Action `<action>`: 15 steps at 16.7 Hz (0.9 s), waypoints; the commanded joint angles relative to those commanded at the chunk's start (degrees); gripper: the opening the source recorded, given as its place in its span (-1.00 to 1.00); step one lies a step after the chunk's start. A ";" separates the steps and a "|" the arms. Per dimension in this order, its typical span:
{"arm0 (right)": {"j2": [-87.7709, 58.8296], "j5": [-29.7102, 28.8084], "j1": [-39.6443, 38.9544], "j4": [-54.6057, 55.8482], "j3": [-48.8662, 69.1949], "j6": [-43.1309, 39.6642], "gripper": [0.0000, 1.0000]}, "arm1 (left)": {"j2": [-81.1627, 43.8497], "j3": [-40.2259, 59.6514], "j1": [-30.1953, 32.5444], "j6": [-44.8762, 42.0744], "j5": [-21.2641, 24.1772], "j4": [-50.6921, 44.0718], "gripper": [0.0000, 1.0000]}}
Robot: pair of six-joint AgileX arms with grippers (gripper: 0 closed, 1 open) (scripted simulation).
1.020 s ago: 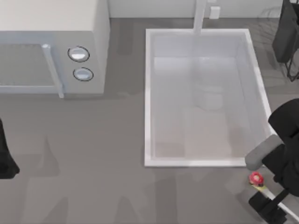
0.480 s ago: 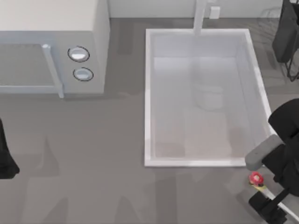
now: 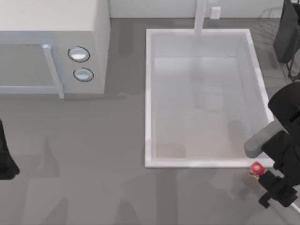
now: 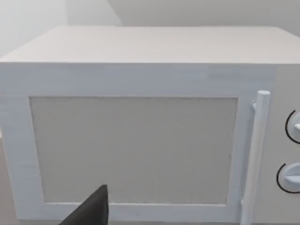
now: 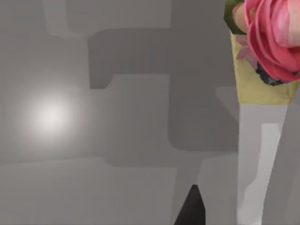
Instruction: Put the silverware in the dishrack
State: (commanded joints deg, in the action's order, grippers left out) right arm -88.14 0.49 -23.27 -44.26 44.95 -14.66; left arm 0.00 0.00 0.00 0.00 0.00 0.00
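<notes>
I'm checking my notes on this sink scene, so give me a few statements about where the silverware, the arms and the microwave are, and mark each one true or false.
1. The silverware lies inside the sink. False: it is just outside the sink's near right corner.
2. The right end effector is beside the silverware. True.
3. The microwave sits on the table's right. False: it sits on the left.
4. The left arm is at the table's left edge, far from the silverware. True.
5. The dishrack is at the far right corner. True.
</notes>
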 joint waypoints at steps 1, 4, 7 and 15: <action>0.43 -0.01 0.03 -3.16 2.74 -0.04 -1.00 | 0.00 0.00 0.00 0.00 0.00 0.00 1.00; 2.25 -0.04 0.19 -15.38 11.92 -0.18 -1.00 | 0.00 0.00 0.00 0.00 0.00 0.00 1.00; 4.54 -0.01 0.33 -28.44 21.16 -0.41 -1.00 | 0.00 0.00 0.00 0.00 0.00 0.00 1.00; 8.88 0.06 0.80 -42.24 32.89 -0.53 -1.00 | 0.00 0.00 0.00 0.00 0.00 0.00 1.00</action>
State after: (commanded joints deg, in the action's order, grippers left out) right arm -79.26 0.54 -22.47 -86.50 77.84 -15.19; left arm 0.00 0.00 0.00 0.00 0.00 0.00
